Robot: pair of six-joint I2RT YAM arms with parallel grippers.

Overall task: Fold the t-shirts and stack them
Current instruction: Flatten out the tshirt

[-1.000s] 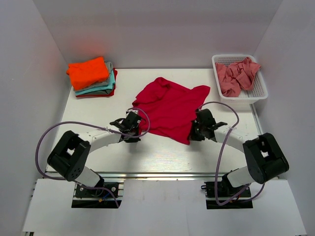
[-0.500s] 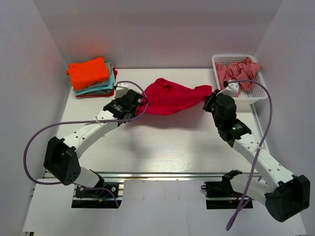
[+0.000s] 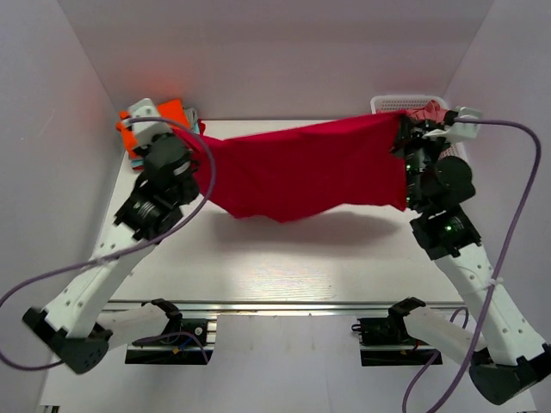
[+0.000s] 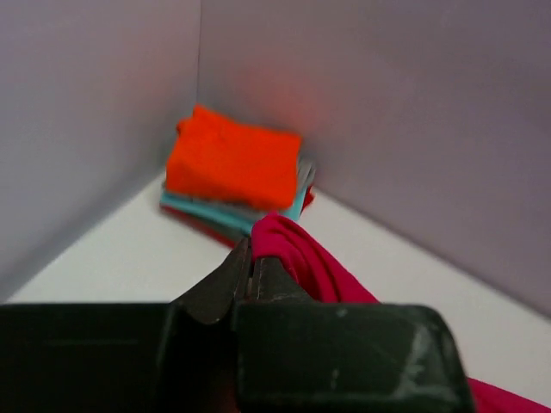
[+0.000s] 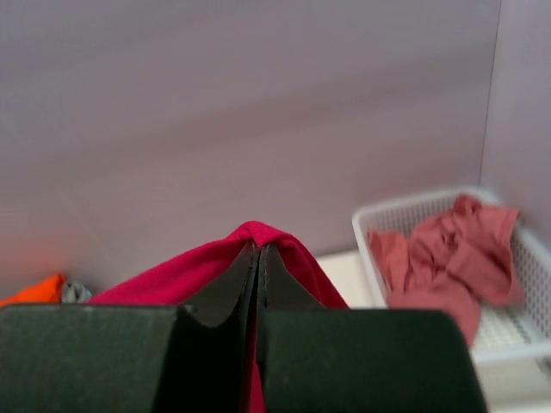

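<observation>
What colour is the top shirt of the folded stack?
The top shirt is bright orange; the left wrist view shows it best.

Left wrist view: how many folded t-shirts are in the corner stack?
4: the orange t-shirt on top, the grey t-shirt peeking out beneath it, the teal t-shirt below, the red t-shirt at the bottom. Others may be hidden between.

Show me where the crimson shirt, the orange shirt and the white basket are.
crimson shirt [image 3: 301, 168]: top view, middle of the stretched cloth.
orange shirt [image 4: 232, 163]: left wrist view, its top face.
white basket [image 5: 508, 334]: right wrist view, bare mesh.
</observation>
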